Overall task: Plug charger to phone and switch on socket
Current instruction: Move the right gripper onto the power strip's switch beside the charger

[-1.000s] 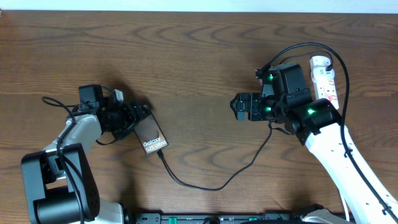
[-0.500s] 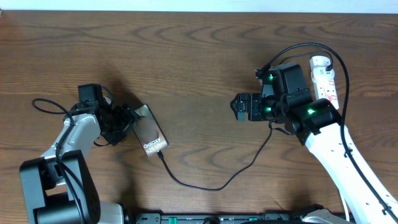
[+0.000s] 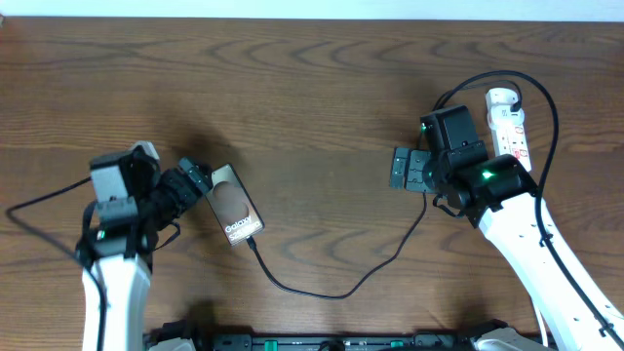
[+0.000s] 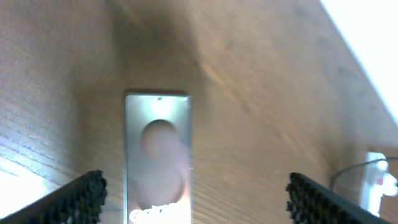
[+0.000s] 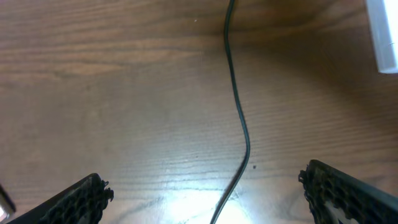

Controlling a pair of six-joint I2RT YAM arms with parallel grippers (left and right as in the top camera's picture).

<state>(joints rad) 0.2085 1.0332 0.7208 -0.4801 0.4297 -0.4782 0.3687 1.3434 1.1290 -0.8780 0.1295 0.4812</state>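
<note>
One of the two steps looks done, judging from how things lie. The charger [image 3: 322, 291] runs as a thin black cable to the short end of the phone [image 3: 235, 207] that points away from the left gripper [image 3: 192, 179]. Its tip seems seated there, though the joint is too small to be sure of and the left wrist view cuts that end off. The phone lies flat on the wooden table [image 3: 312, 78] just ahead of the left gripper. In the left wrist view it sits within the span of the fingers [image 4: 81, 199], closer to one than the other and touching neither. That gripper's jaws stand wide apart and hold nothing, so the phone rests on its own. From the phone the cable loops across the table and passes under the right gripper [image 3: 402, 168]. The jaws there are also spread to their widest, with the cable [image 5: 239, 124] lying loose on the wood between them, not pinched. The socket [image 3: 507, 122] lies off to one side of the right gripper, near it but apart, with only a white corner [image 5: 385, 37] showing in the wrist view. Whether its switch is on cannot be read from here. Since nothing is pressing it, I take switching it on as the part left to do.
</note>
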